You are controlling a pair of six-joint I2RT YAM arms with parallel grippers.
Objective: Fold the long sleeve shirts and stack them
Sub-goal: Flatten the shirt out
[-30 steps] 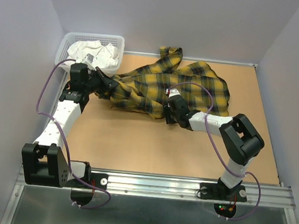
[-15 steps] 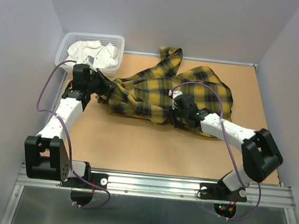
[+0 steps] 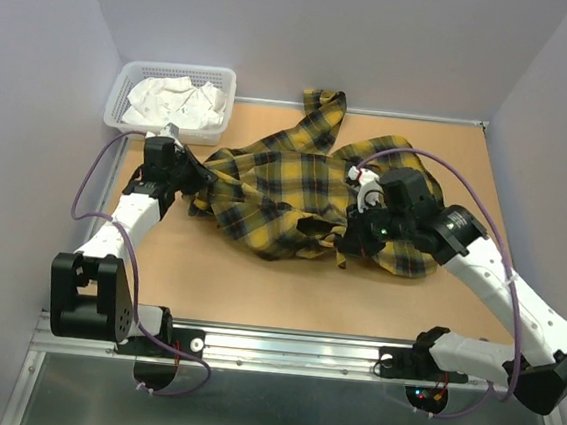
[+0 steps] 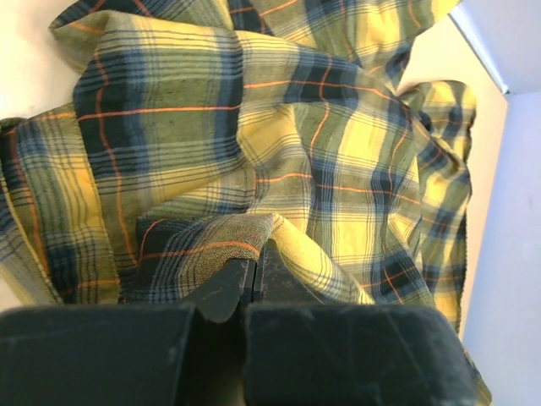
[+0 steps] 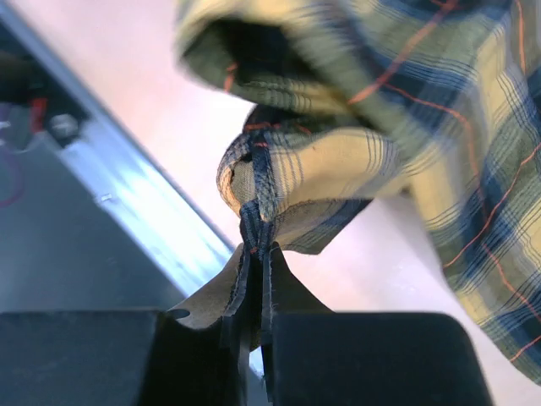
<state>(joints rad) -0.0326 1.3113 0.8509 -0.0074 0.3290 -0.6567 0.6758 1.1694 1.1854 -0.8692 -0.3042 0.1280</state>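
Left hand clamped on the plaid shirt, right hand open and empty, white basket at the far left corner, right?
No: the right hand is shut on a fold of the plaid shirt, as the right wrist view shows. The left hand is clamped on the shirt and the white basket is at the far left corner.

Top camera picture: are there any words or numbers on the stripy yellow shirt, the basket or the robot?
There is no text to read in any view.
shirt: only yellow and dark plaid with thin red lines; no tag or label shows.
basket: plain white, no writing.
left arm and right arm: no readable marks.
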